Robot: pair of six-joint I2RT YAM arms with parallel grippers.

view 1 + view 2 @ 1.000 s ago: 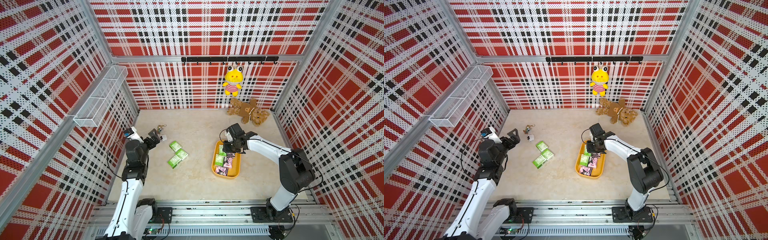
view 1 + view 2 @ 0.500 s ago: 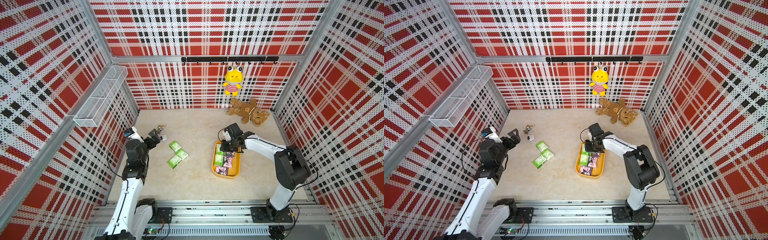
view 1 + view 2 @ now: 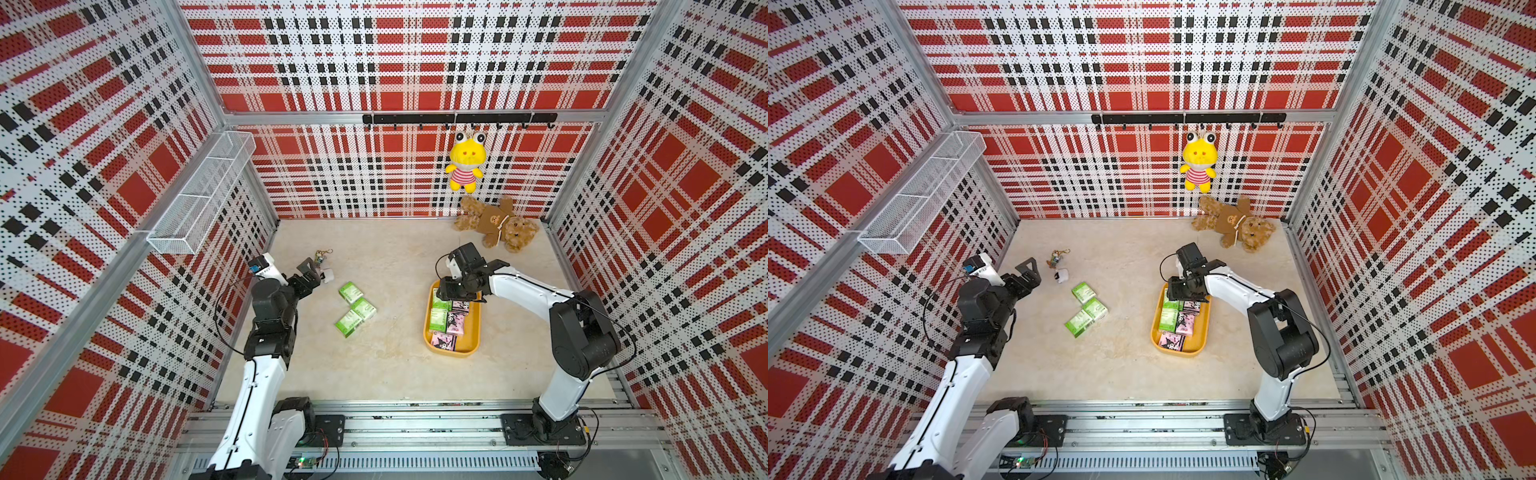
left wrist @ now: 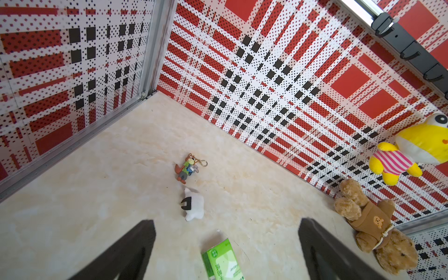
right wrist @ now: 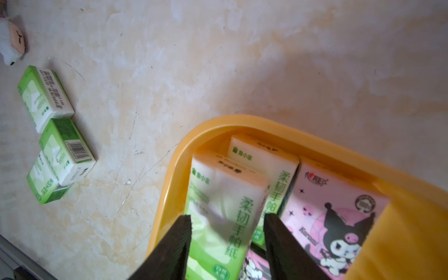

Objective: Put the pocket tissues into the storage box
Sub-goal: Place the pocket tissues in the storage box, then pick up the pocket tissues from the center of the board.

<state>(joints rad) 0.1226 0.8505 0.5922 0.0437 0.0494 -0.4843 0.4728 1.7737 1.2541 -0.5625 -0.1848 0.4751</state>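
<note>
Meanwhile, three pocket tissues [image 3: 1094, 309] lie on the tabletop [image 3: 1100, 374] near a white plush [image 3: 1062, 275] (keychain [image 3: 1057, 258] beyond); right fingers [image 5: 174, 242] stand parted astride a green packet [image 5: 218, 206] in the storage box [image 3: 452, 353]; left fingers [image 4: 131, 244] gape wide.

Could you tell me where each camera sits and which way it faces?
Top views: overhead at the front, facing down; both arms, left end effector and right end effector.
Left wrist: on the left arm, facing the back corner and teddy bear; its fingers show.
Right wrist: on the right arm, facing down into the storage box; its fingers flank a green packet.
Shared: both wrist views show the white plush toy.
</note>
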